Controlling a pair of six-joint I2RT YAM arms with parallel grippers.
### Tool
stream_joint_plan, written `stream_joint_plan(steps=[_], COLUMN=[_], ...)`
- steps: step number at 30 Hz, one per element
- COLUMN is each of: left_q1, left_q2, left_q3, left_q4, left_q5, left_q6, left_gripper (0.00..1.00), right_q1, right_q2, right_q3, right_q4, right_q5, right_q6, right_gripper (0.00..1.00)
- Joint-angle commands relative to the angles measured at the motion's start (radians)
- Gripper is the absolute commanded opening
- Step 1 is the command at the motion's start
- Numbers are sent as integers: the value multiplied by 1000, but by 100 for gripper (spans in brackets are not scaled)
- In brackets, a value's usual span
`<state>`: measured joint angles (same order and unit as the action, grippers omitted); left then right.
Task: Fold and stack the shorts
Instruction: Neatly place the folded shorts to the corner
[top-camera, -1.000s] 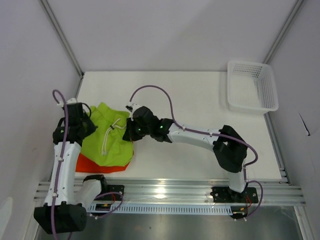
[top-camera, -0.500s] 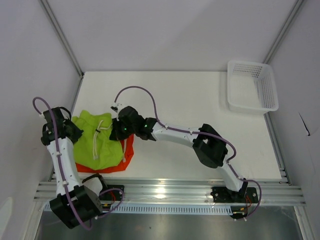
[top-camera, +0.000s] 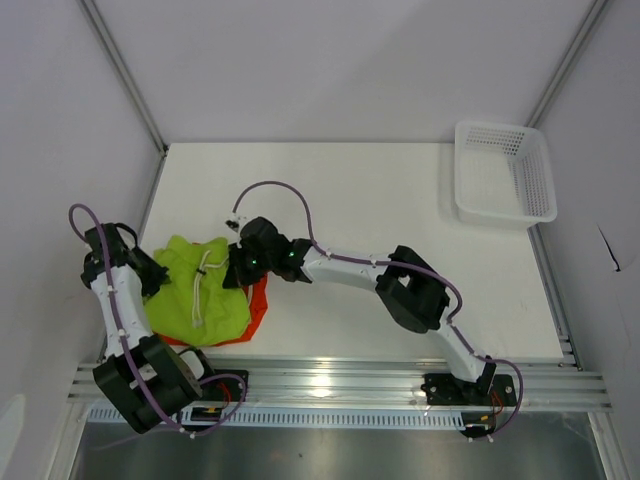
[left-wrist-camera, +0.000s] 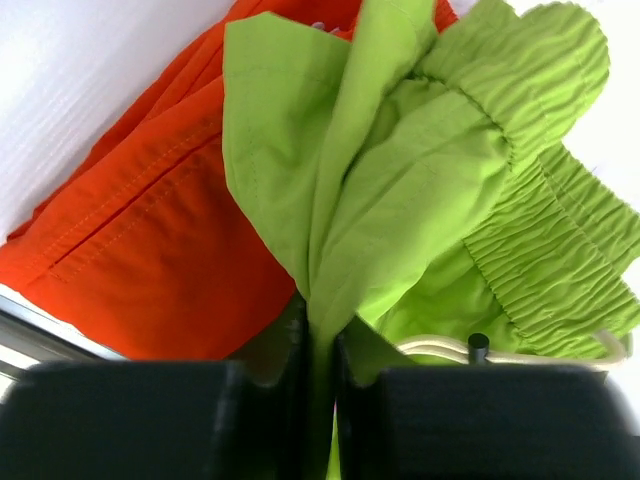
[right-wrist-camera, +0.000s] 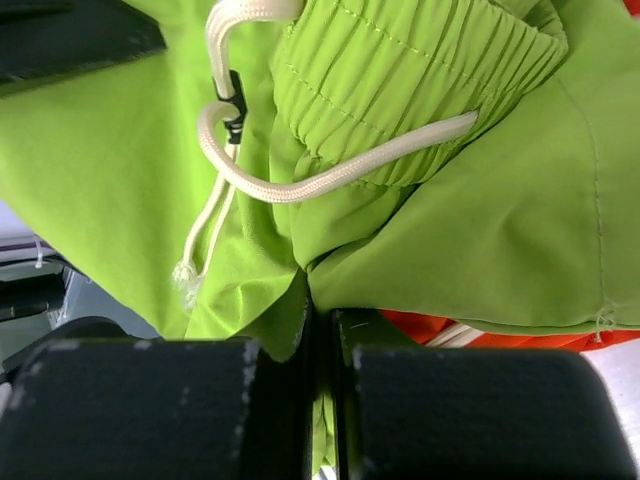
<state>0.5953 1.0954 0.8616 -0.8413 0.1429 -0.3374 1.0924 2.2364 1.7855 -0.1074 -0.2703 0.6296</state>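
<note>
Two grips: left claw (left-wrist-camera: 320, 365) and right claw (right-wrist-camera: 322, 345) pinch lime shorts (left-wrist-camera: 400, 200) bunched between them, over orange shorts (left-wrist-camera: 150, 230); folding unfinished

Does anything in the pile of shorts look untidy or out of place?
Yes. The green shorts lie bunched and wrinkled on the orange shorts, not folded flat, with their white cord loose on top.

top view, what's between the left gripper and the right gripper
The lime green shorts, bunched, fill that stretch in the top view. The left gripper and the right gripper each pinch a fold of them, as the wrist views show.
</note>
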Motion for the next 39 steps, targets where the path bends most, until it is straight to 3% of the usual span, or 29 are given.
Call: stream_joint_plan(steps=[1, 3, 6, 7, 9, 10, 15, 25, 27, 31, 36, 39], left_q1=[26, 37, 41, 41, 41, 41, 40, -23, -38, -40, -40, -54], left_q2=[6, 27, 32, 29, 2, -12, -115, -132, -103, -66, -42, -13], left_q3=[11, 30, 28, 30, 34, 42, 71, 134, 119, 94, 88, 68], left_q4=[28, 15, 7, 7, 2, 4, 41, 91, 111, 166, 220, 257], left_q5=[17, -14, -41, -45, -75, -86, -45, 126, 161, 222, 309, 337], left_q6=[5, 3, -9, -11, -17, -20, -31, -52, -71, -107, -160, -184], left_gripper=[18, 39, 78, 89, 97, 98, 98, 95, 94, 94, 93, 93], right_q1=[-23, -29, -38, -40, -43, -46, -81, -103, -103, -98, -98, -101], right_q2=[35, 37, 40, 40, 26, 17, -70, -201, -189, -92, -12, 44], right_q3=[-38, -60, -92, -97, -126, -138, -213, -167, -143, -8, 28, 107], right_q4=[81, 97, 95, 78, 74, 72, 74, 6, 37, 25, 153, 62], right_q5=[-70, -89, -104, -104, -106, -104, -84, -1, -42, -156, -216, -192], right_q6=[50, 73, 74, 70, 68, 70, 71, 7, 7, 15, 64, 41], right_gripper=[0, 0, 23, 43, 54, 62, 73, 75, 76, 100, 99, 100])
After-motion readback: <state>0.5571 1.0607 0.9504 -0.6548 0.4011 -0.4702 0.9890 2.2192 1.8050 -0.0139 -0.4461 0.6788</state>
